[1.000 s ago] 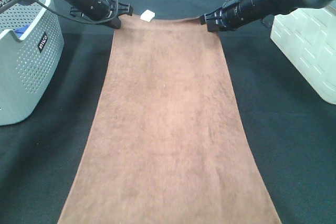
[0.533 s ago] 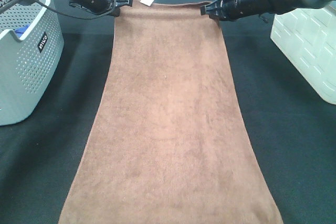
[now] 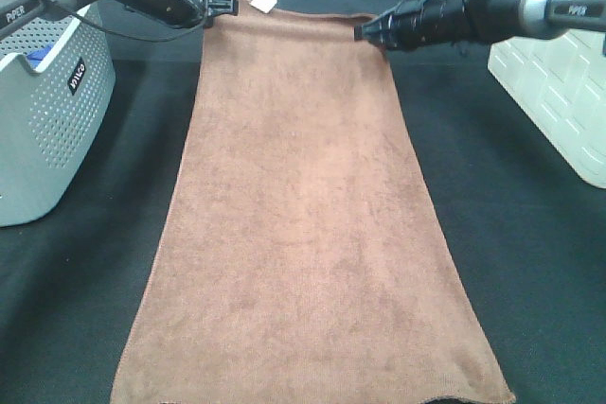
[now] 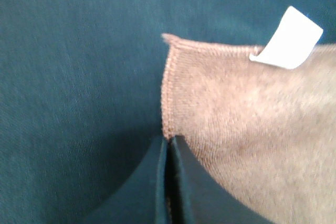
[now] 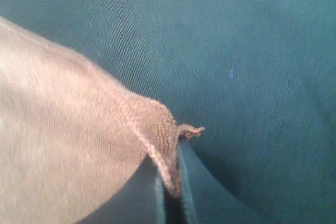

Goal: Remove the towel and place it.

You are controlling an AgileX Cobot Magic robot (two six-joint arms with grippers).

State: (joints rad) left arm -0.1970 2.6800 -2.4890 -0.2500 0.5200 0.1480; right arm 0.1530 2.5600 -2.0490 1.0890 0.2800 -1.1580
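Observation:
The long brown plush towel [image 3: 303, 205] lies lengthwise down the middle of the black cloth surface, its far short edge lifted. A small white tag [image 3: 265, 0] sits on that far edge. My left gripper [image 3: 214, 8] is shut on the towel's far left corner; in the left wrist view the jaws [image 4: 168, 153] pinch the towel [image 4: 236, 124] beside the tag [image 4: 286, 38]. My right gripper [image 3: 370, 33] is shut on the far right corner; in the right wrist view the pinch [image 5: 170, 184] holds the towel's hemmed corner [image 5: 79, 140].
A grey perforated basket [image 3: 43, 111] stands at the left. A white plastic basket [image 3: 559, 82] stands at the right. The towel's near edge reaches the bottom of the view. Black cloth [image 3: 530, 262] covers the table on both sides.
Both grippers have pulled the towel's far edge away from the camera. The towel has slid along with them, and its near edge has come into view.

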